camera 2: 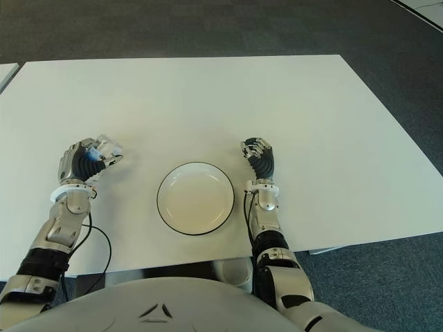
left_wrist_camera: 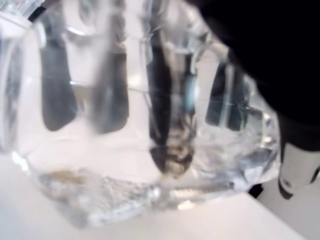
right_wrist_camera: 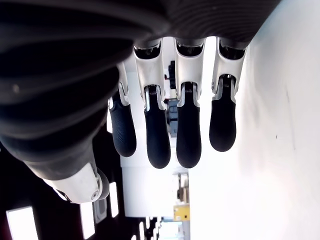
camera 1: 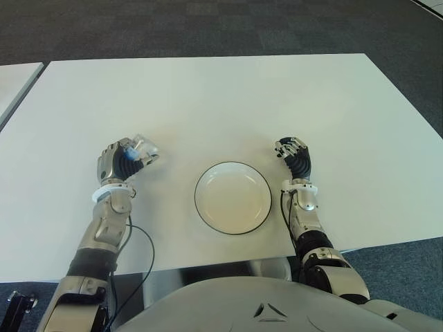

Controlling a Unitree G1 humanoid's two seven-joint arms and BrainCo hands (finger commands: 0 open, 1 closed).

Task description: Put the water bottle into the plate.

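1. Gripping the clear water bottle [camera 1: 144,149], the left hand [camera 1: 119,162] has its fingers [left_wrist_camera: 111,95] wrapped around it; the dark finger pads show through the plastic in the left wrist view.
2. Bottle sits in the left hand over the white table [camera 1: 208,97], left of the plate [camera 1: 232,198] and apart from it, slightly farther from the robot than the plate.
3. Plate: white, dark rim, near the table's near edge, between the two hands.
4. Right hand [camera 1: 293,158] shows just right of the plate, fingers [right_wrist_camera: 189,135] relaxed, partly curled, holding nothing.
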